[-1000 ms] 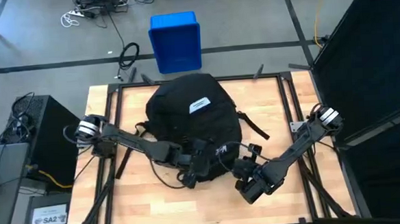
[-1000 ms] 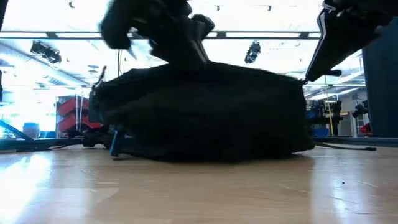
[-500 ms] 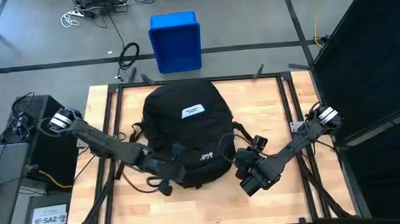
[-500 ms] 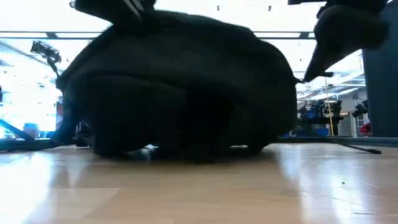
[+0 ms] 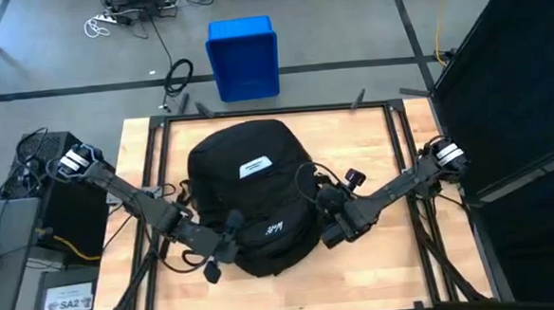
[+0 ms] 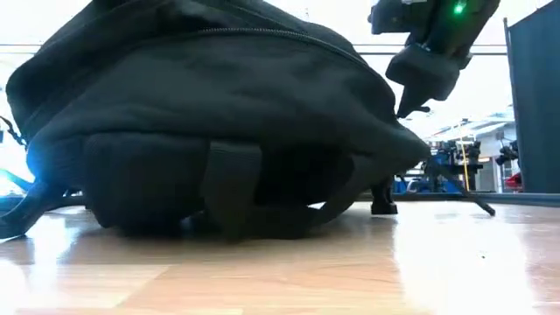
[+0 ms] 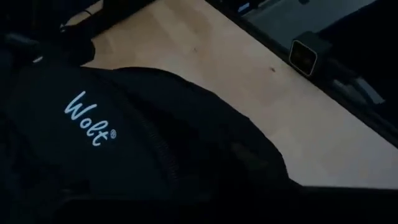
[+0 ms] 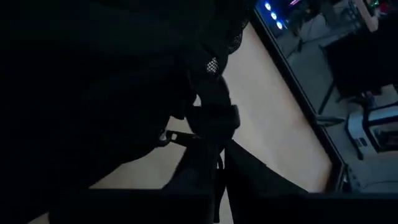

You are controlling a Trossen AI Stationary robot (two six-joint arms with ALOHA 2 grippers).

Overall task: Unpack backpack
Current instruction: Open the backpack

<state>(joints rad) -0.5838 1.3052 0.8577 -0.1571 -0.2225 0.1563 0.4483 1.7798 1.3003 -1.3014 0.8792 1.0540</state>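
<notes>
Though pincers flank it, backpack sits mid-table.

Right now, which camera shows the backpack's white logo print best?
The left wrist view: the logo print reads clearly on the backpack. The high view shows it small, near the white label. The low and right wrist views show only black fabric.

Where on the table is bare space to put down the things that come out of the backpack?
Bare wood lies along the table's near edge in front of the backpack, and at both far corners beside it. It is crowded at the backpack's near sides, where the left tool and right tool press in.
</notes>
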